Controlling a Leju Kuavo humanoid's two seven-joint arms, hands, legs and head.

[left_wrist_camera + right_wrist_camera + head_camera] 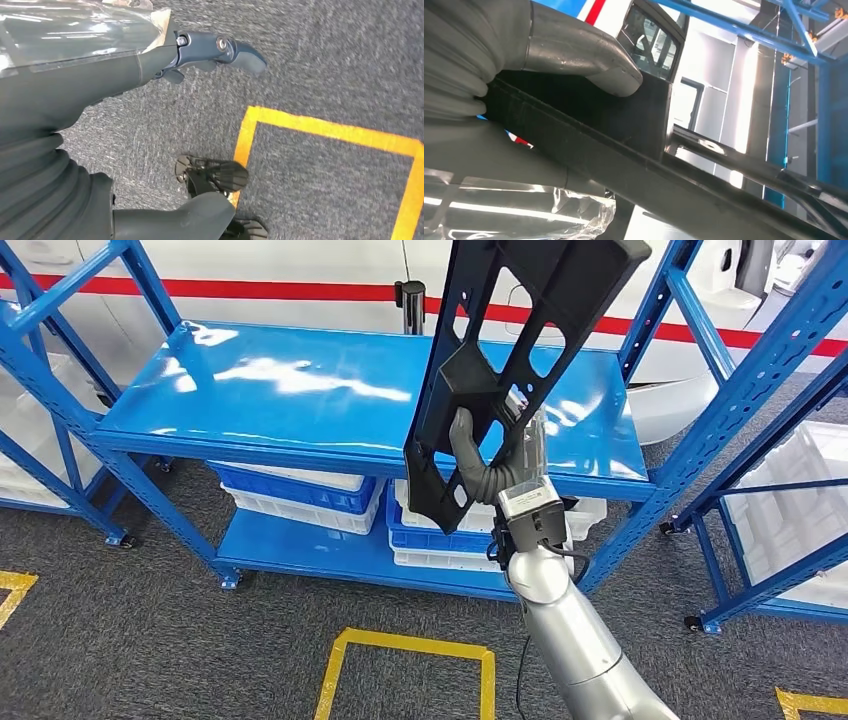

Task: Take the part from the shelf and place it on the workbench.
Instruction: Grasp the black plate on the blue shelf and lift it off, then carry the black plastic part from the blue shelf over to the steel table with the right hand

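My right hand point(497, 465) grips the part point(520, 360), a long black slotted panel, near its lower end, thumb across its near face. The part stands nearly upright, tilted toward one o'clock, lifted off the shelf point(330, 390) and hanging in front of its right half. In the right wrist view my thumb point(579, 52) presses flat on the dark panel. My left hand point(215, 50) hangs over the carpet with its fingers apart, holding nothing.

What worries me: I hold a long piece near one end, so most of its weight sits above my grip. A quick turn could make it pivot in my fingers and slip. Its upper end is close to the blue upright point(650, 315) at one o'clock; swinging that way could knock it.

White and blue crates point(300, 495) sit on the lower shelf at nine o'clock of my hand. Another blue rack point(770, 470) stands at three o'clock. Yellow floor lines point(410, 645) lie at six o'clock. I cannot see the workbench from here.
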